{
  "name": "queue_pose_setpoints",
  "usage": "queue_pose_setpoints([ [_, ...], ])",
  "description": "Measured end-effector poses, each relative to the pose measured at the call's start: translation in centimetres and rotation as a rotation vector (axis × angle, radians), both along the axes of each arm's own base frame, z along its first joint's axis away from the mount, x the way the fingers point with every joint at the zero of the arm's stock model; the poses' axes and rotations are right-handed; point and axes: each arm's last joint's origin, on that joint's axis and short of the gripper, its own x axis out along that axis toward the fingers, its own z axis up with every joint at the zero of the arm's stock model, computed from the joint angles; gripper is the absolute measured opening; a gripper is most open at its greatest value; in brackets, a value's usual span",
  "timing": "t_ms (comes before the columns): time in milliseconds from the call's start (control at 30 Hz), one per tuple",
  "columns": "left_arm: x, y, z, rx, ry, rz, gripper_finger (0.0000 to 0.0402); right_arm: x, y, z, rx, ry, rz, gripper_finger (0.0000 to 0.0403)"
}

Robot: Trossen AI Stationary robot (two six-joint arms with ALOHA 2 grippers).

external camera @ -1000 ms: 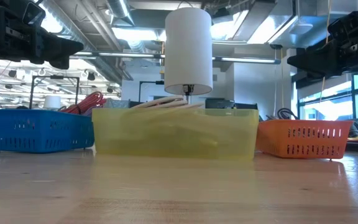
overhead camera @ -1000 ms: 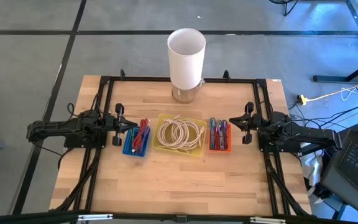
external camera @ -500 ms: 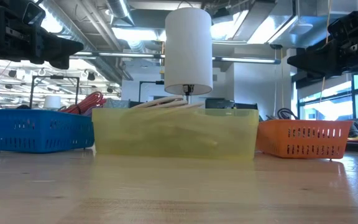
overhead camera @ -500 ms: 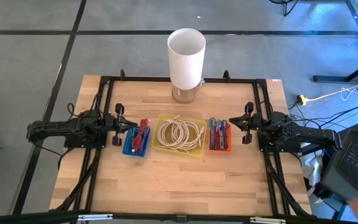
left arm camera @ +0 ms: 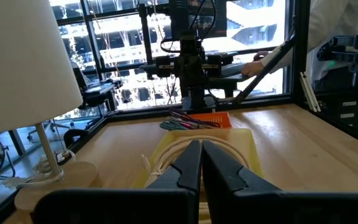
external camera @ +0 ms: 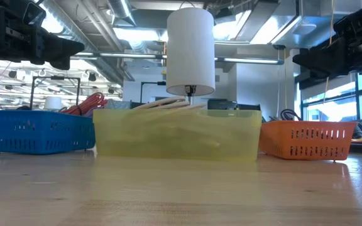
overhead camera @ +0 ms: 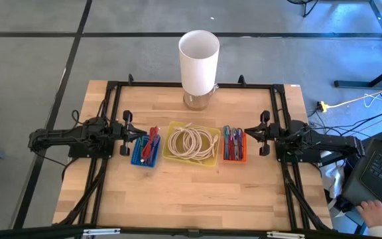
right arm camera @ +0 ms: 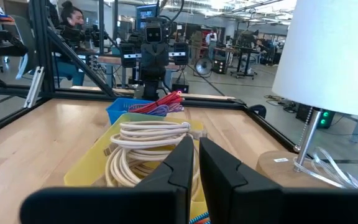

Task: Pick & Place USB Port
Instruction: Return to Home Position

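Wooden table [overhead camera: 191,192] carries a white lamp [overhead camera: 198,60] at its far edge and three bins in a row. The yellow bin [overhead camera: 168,157] in the middle holds the coiled light cable [overhead camera: 192,141]. The blue bin [overhead camera: 135,159] on the left and the orange bin [overhead camera: 234,160] on the right each hold coloured cables [overhead camera: 233,141]. The left gripper [overhead camera: 141,135] and right gripper [overhead camera: 249,133] hover at the outer bins' outer sides, fingers closed on nothing.

Three bins stood in a row across the middle of the table [overhead camera: 197,196]: left bin [overhead camera: 135,161], middle bin [overhead camera: 191,162], right bin [overhead camera: 234,159]. A coiled cable [overhead camera: 192,141] lay in the middle bin, a left bundle [overhead camera: 151,142] and a right bundle [overhead camera: 234,139] in the outer bins. A lamp [overhead camera: 198,60] stood behind the middle bin, by the far edge. The left gripper [overhead camera: 139,135] hung at the left bin's outer edge, and the right gripper [overhead camera: 251,134] just beside the right bin's.
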Motion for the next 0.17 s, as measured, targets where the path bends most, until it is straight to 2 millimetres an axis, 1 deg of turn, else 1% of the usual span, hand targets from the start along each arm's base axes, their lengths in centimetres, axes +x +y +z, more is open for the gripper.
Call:
queue_pose_setpoints([
  [167,0.00,0.00,0.00,0.000,0.000,0.000,0.0006,0.00,0.00,-0.01,0.000,0.001,-0.001,0.0031],
])
